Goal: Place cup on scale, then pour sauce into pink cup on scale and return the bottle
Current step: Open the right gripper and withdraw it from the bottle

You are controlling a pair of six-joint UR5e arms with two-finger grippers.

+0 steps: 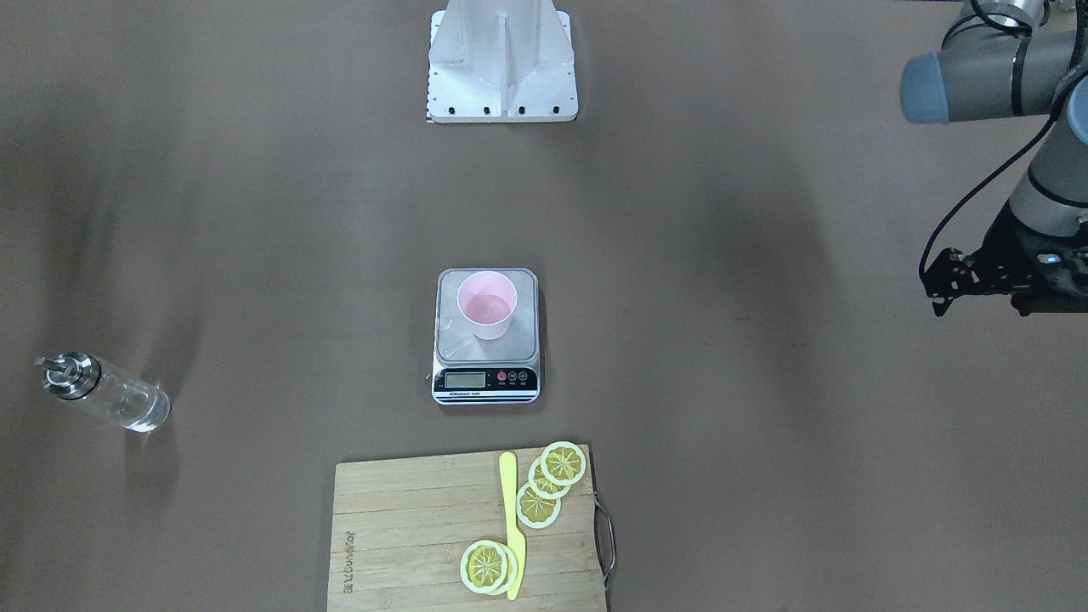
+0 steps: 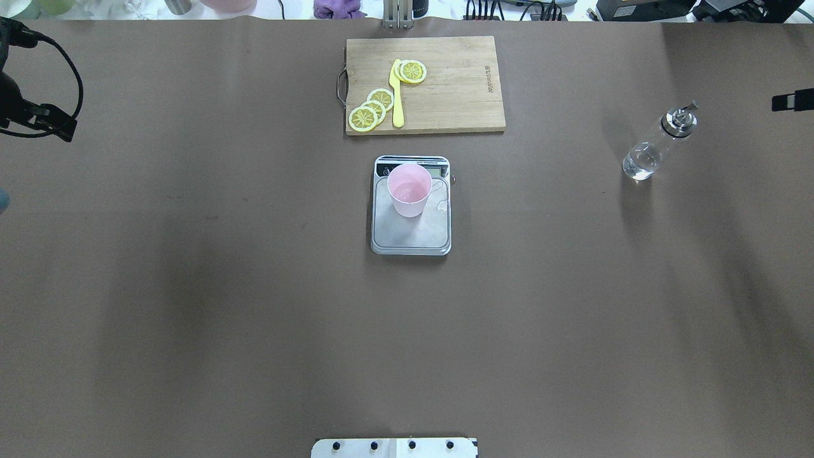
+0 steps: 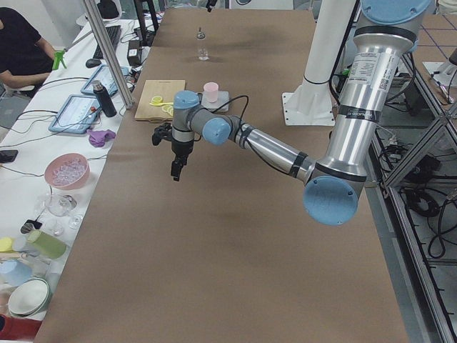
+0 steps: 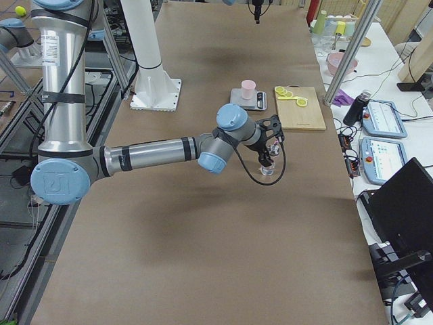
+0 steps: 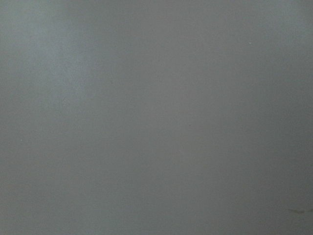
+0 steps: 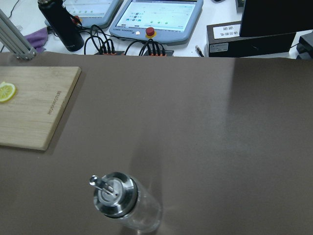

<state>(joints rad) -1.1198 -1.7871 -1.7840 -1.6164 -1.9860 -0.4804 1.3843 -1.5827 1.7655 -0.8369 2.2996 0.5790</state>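
Note:
The pink cup (image 1: pixel 486 306) stands upright on the scale (image 1: pixel 487 350) at the table's middle; it also shows in the overhead view (image 2: pixel 409 189) on the scale's steel platform (image 2: pixel 411 232). A little clear liquid shows in the cup. The glass bottle (image 1: pixel 106 393) with its metal pourer stands alone on the table on my right side (image 2: pixel 655 143), and below the right wrist camera (image 6: pixel 122 200). My right gripper (image 2: pixel 788 102) is off the bottle, at the view's edge. My left gripper (image 1: pixel 939 293) hangs far out to the left. I cannot tell whether either gripper is open or shut.
A wooden cutting board (image 2: pixel 458 95) with lemon slices (image 2: pixel 372 108) and a yellow knife (image 2: pixel 397 95) lies beyond the scale. A few drops lie on the platform beside the cup (image 2: pixel 441 205). The robot's base plate (image 1: pixel 501 59) is at the near edge.

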